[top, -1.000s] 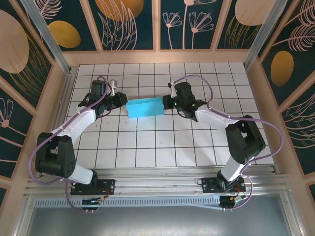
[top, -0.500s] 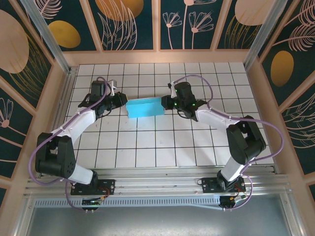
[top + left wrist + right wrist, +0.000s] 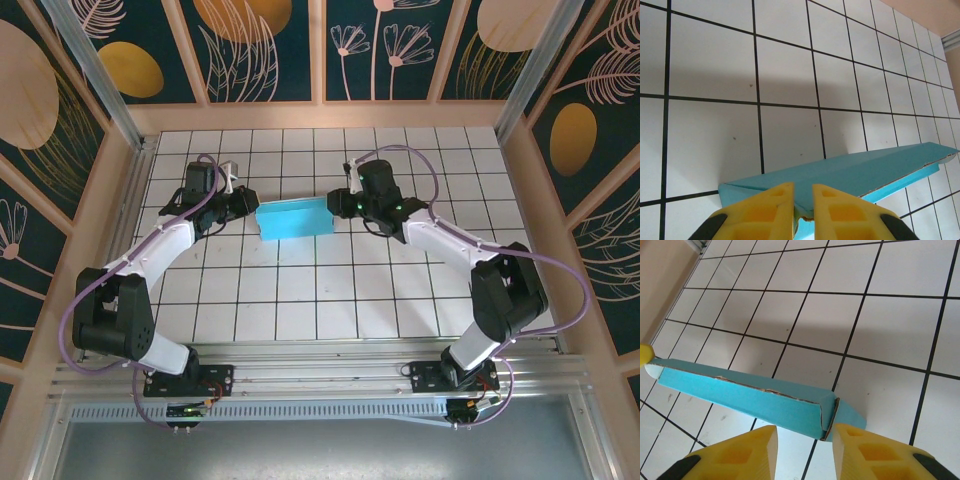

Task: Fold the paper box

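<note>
The paper box (image 3: 293,218) is a long, folded, light blue piece held up above the middle of the white tiled table. In the left wrist view my left gripper (image 3: 803,189) is shut on the left end of the box (image 3: 865,170), whose torn card edge is pinched between the yellow fingers. My left gripper (image 3: 250,207) meets that end from the left. My right gripper (image 3: 337,207) is at the box's right end. Its jaws (image 3: 804,428) stand open around the end of the box (image 3: 755,400), where a flap sticks out beside the right finger (image 3: 860,445).
Wooden walls (image 3: 520,170) with painted panels ring the tiled table (image 3: 300,290). A metal rail (image 3: 320,360) runs along the near edge, where both arm bases are bolted. Purple cables (image 3: 400,155) loop over both arms.
My right gripper's jaws have parted and let go of the box's right end, and the right arm has shifted slightly. The box and the left gripper have stayed in place.
</note>
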